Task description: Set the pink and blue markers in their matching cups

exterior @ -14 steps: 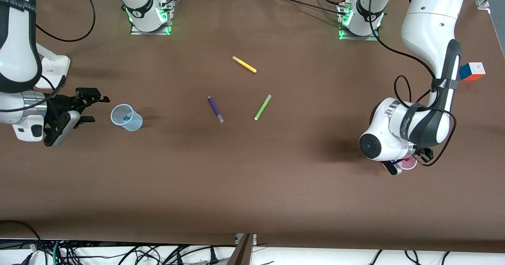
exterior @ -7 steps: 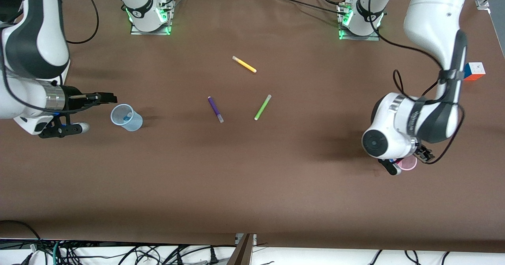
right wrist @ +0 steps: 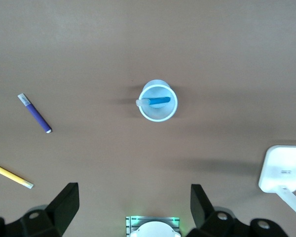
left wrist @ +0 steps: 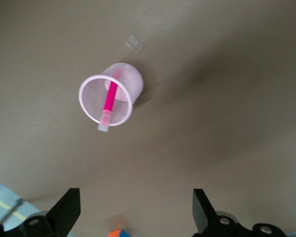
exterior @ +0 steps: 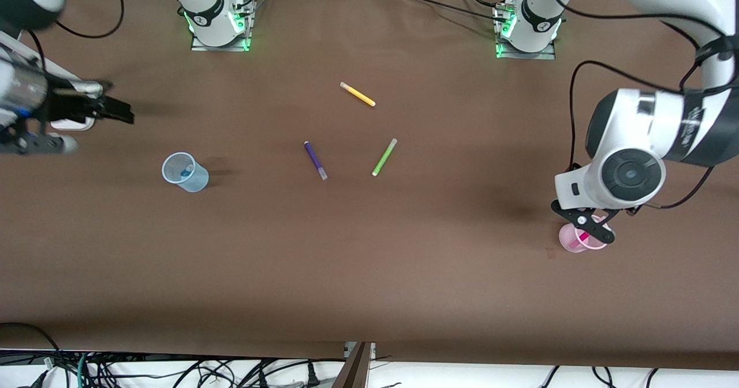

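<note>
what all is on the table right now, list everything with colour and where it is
translucent pale blue plastic cup: 1, toward the right arm's end
bright blue felt pen: 1, in the blue cup
translucent pale pink plastic cup: 1, toward the left arm's end
magenta felt pen: 1, in the pink cup
yellow pen: 1, mid-table, nearest the bases
dark purple pen: 1, mid-table
lime green pen: 1, beside the purple pen
left end effector: open, over the pink cup
right end effector: open, raised, empty

Three loose pens, purple [exterior: 315, 160], lime green [exterior: 384, 157] and yellow [exterior: 357, 94], are cluttering mid-table between the blue cup [exterior: 185, 172] and pink cup [exterior: 579, 239].
</note>
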Controlling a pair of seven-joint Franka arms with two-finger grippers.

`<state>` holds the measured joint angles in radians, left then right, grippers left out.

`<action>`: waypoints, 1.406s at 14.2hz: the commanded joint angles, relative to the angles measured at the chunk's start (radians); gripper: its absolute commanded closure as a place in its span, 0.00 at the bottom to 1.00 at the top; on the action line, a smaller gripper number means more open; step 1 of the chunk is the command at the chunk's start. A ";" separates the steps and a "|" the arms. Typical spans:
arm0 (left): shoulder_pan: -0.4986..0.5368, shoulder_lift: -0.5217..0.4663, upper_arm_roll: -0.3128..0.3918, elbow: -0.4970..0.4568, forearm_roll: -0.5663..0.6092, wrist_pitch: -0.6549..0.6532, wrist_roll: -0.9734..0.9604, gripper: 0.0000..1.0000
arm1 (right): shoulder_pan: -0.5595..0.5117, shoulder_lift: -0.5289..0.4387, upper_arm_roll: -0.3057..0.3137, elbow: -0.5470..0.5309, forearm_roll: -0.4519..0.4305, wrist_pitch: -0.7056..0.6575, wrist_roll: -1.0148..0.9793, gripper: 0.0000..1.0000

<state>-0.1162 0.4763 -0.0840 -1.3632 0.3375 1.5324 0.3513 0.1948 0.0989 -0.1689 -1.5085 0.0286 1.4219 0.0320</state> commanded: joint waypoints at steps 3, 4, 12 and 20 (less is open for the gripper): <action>0.006 -0.102 0.006 0.148 -0.210 -0.248 -0.208 0.00 | -0.041 -0.131 0.061 -0.121 -0.079 0.045 -0.015 0.00; -0.011 -0.135 0.044 0.144 -0.242 -0.254 -0.263 0.00 | -0.054 -0.137 0.074 -0.125 -0.079 0.037 -0.006 0.00; 0.092 -0.545 0.056 -0.407 -0.325 0.181 -0.520 0.00 | -0.058 -0.096 0.082 -0.072 -0.052 -0.004 0.069 0.00; 0.106 -0.501 0.049 -0.335 -0.325 0.095 -0.403 0.00 | -0.060 -0.082 0.081 -0.044 -0.044 -0.012 0.072 0.00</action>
<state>-0.0248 -0.0478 -0.0243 -1.7344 0.0201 1.6469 -0.0817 0.1452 0.0076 -0.0954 -1.5810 -0.0280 1.4333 0.0854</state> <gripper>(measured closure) 0.000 0.000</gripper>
